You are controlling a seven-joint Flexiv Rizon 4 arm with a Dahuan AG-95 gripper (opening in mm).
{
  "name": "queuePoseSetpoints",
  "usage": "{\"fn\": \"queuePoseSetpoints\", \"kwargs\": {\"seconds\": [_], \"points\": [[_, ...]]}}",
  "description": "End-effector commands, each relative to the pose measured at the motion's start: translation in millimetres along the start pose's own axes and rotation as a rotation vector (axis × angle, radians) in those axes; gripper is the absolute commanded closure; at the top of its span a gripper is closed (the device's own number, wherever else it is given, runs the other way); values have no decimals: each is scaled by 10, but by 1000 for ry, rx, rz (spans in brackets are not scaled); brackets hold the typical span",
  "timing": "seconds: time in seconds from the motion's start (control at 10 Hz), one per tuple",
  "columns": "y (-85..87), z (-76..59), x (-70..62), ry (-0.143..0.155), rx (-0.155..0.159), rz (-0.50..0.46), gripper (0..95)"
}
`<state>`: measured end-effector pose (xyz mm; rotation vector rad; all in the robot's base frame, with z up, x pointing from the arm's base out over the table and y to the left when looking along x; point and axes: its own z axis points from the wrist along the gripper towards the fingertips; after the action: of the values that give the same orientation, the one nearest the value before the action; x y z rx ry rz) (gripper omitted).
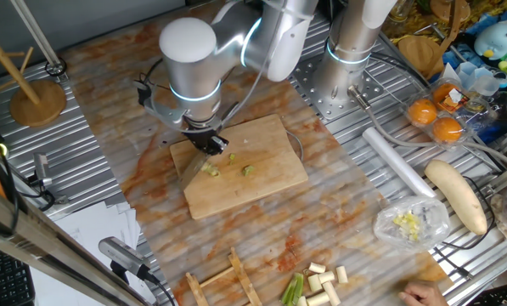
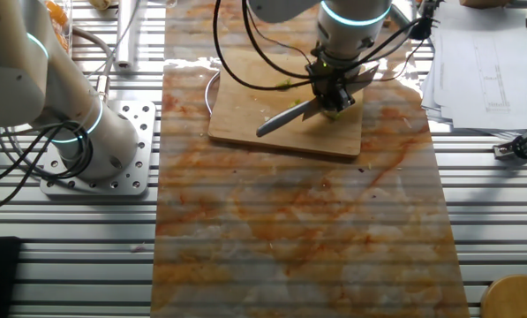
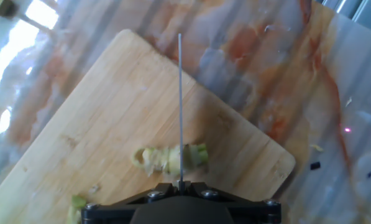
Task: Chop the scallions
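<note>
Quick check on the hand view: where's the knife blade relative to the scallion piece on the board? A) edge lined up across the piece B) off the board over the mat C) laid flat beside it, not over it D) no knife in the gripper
A: in the hand view the knife blade runs edge-on straight across the scallion piece on the wooden board, held in the gripper.

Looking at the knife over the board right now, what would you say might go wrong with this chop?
The scallion piece under the knife blade is short and round with nothing bracing it, so it may roll or shoot off the wooden board. Other cut bits lie loose nearby and could scatter. The gripper holds the knife, but its jaws are hidden, so slippage cannot be excluded.
</note>
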<state>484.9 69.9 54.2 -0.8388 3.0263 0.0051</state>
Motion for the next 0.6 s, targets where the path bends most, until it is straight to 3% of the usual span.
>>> {"fn": "queuePoseSetpoints", "kwargs": {"seconds": [0.1,0.4,0.6], "points": [[-19,79,9,-6,0,-5,950],[25,220,-65,-26,-31,12,950],[60,257,-119,-18,-13,12,950]]}}
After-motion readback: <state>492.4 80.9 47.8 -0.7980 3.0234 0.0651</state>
